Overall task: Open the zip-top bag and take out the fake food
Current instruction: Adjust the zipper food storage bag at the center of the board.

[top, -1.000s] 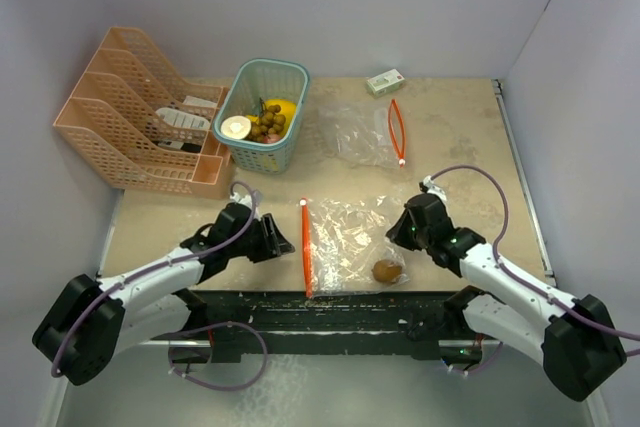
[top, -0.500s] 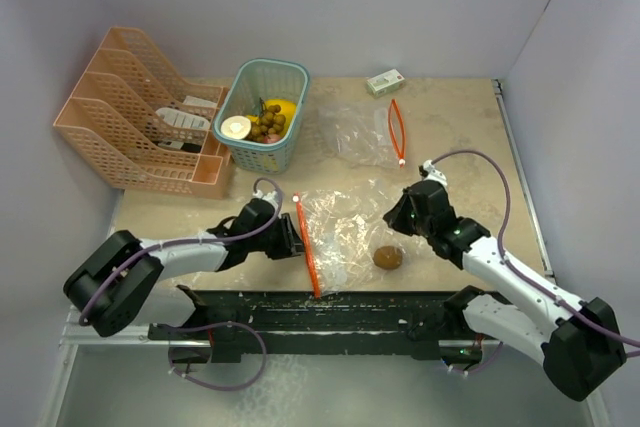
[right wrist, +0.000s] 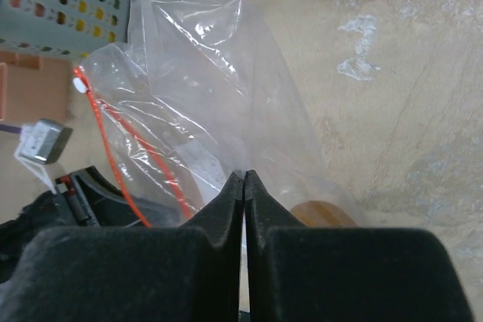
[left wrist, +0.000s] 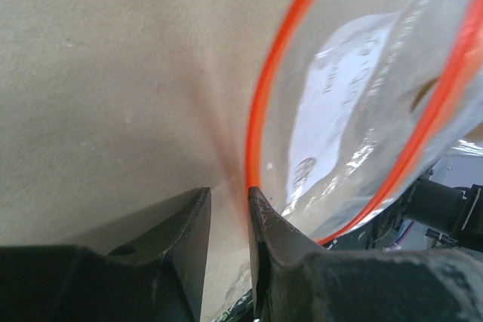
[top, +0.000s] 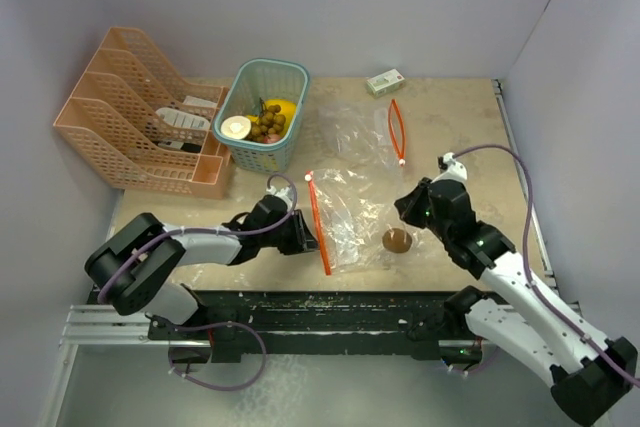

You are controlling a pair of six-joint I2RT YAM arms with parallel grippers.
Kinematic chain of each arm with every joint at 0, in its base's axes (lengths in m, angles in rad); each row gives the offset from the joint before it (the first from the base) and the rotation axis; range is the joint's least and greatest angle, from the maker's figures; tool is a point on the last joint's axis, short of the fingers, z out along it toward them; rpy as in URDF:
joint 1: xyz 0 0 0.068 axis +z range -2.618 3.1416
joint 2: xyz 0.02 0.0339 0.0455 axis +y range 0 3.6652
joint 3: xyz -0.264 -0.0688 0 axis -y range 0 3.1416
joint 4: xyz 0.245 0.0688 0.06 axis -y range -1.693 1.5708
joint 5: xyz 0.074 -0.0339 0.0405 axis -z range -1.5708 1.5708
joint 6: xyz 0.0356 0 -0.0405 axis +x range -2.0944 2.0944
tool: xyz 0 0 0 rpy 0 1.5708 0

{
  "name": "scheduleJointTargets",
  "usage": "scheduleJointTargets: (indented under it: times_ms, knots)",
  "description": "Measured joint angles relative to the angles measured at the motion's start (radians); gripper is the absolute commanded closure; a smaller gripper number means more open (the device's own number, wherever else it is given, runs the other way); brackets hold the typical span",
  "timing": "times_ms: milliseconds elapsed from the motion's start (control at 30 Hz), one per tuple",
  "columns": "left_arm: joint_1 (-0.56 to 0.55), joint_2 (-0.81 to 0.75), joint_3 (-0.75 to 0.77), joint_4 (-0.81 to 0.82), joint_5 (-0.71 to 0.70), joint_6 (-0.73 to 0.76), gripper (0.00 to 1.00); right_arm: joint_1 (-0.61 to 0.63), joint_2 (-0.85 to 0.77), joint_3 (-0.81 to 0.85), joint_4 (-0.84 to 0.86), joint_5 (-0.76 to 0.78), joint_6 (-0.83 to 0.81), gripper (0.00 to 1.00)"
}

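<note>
Bag pinched in right gripper — brown food just beside fingertips.

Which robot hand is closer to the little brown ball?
Right. The right gripper is right beside the brown ball, pinching the bag just past it. The left gripper is on the bag's other side, at the orange zipper.

Clear orange-zipped bag, teal basket
</note>
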State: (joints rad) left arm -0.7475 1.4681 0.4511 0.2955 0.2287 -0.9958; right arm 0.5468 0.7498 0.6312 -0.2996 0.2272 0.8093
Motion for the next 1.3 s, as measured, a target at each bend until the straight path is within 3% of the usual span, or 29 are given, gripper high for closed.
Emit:
scheduleJointTargets:
  times_ms: [200, 667, 733, 900, 1267, 1300]
  knots:
    - [-0.03, 0.045, 0.027, 0.032, 0.0, -0.008, 0.71, 0.0, 0.14, -0.012, 0.008, -0.037, -0.01, 1.0]
    - [-0.08, 0.119, 0.084, 0.072, 0.024, -0.019, 0.64, 0.0, 0.186, -0.081, 0.081, -0.066, -0.017, 1.0]
    - [-0.08, 0.119, 0.084, 0.076, 0.025, -0.019, 0.7, 0.0, 0.186, -0.085, 0.082, -0.066, -0.017, 1.0]
    - [-0.08, 0.116, 0.1, 0.032, 0.006, -0.013, 0.99, 0.0, 0.186, -0.101, 0.1, -0.066, -0.018, 1.0]
    - [-0.08, 0.086, 0.151, -0.075, -0.029, 0.019, 1.0, 0.0, 0.186, -0.13, 0.117, -0.062, -0.021, 1.0]
    - [-0.08, 0.085, 0.151, -0.084, -0.032, 0.021, 0.96, 0.0, 0.186, -0.131, 0.117, -0.061, -0.023, 1.0]
